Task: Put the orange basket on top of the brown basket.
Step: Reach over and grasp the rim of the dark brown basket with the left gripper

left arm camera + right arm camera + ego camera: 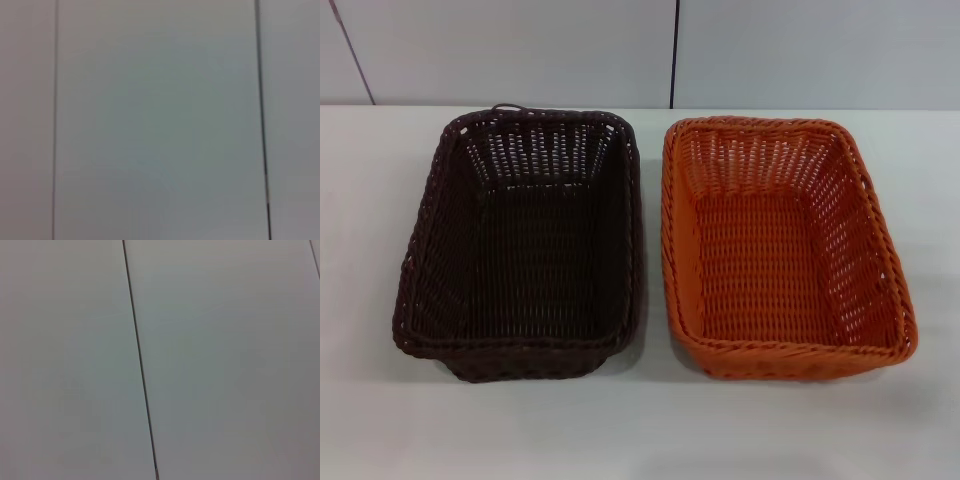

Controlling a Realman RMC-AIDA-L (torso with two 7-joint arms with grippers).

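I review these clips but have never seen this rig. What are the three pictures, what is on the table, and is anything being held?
This is a two-armed robot with a camera on its head and one on each wrist. The head view looks down on a white table with two empty woven baskets side by side: the brown basket on the robot's left, the orange basket on its right, not yet stacked. Both wrist views show only pale wall panels with dark seams. Neither arm's tool appears anywhere, and nothing is seen being held.
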